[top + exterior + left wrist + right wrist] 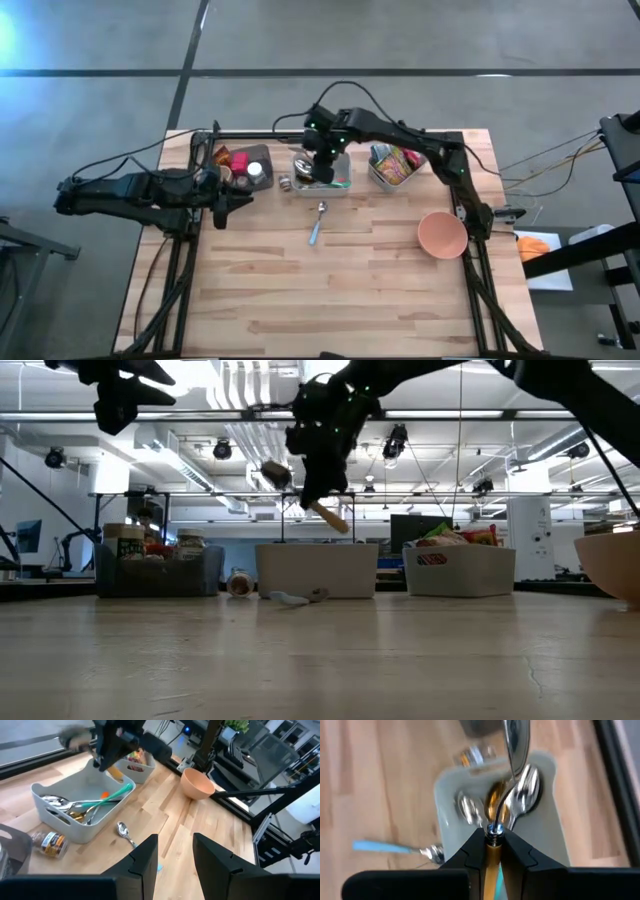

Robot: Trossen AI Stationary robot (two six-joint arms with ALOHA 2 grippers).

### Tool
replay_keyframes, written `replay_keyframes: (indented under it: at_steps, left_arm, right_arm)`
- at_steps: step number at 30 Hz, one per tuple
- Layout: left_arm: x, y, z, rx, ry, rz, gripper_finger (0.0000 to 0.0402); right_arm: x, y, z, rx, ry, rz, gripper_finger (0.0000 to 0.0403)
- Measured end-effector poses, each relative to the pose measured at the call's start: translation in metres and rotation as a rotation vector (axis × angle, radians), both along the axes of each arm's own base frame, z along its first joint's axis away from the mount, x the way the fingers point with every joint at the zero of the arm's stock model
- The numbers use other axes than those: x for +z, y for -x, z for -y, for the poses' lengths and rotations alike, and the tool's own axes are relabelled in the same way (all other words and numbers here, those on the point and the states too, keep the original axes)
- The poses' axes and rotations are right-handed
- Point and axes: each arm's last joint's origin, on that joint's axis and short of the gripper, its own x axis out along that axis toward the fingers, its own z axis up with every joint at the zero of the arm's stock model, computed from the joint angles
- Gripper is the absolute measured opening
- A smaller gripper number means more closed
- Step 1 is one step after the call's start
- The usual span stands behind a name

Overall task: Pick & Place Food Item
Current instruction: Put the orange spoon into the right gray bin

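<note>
My right hand (492,851) is clamped shut on a utensil with a yellowish handle and a metal head (516,745), a spoon or ladle as far as I can tell, held in the air directly above the grey cutlery bin (322,175) at the far middle of the table (350,290). In the low view the utensil (300,495) hangs tilted, well clear of the bin's rim, its long axis slanting down toward the right. The bin below me holds more spoons and a teal-handled tool (107,797).

The task names a food item, and the nearest food I can see is the packets in the white bin (392,165) just right of the cutlery bin. The pink bowl (441,235) sits nearer on the right side, well apart from both bins; it looks the likely place to carry something, and it lies to the right and near of my right hand, on that arm's own side.

A loose spoon with a pale blue handle (317,224) lies on the table just near of the cutlery bin. A small jar (47,843) lies on its side beside the bin's left end. The dark tray (245,165) of jars sits far left.

My left hand (222,205) waits over the table's left edge beside that tray, fingers (145,857) parted and holding nothing.
</note>
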Motion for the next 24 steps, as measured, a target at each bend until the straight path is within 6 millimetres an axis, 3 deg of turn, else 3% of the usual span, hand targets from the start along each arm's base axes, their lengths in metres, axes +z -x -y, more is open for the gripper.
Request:
replay_keyframes:
  at_steps: [5,24]
  left_arm:
    - [0.000,0.000,0.000,-0.004,0.001,-0.002,0.0125]
    - [0.000,0.000,0.000,-0.006,0.003,0.003,0.0125]
  right_arm:
    - [-0.025,-0.003,0.001,0.021,-0.021,-0.093,0.0030]
    - [-0.082,0.000,0.001,0.005,-0.067,-0.165,0.0030]
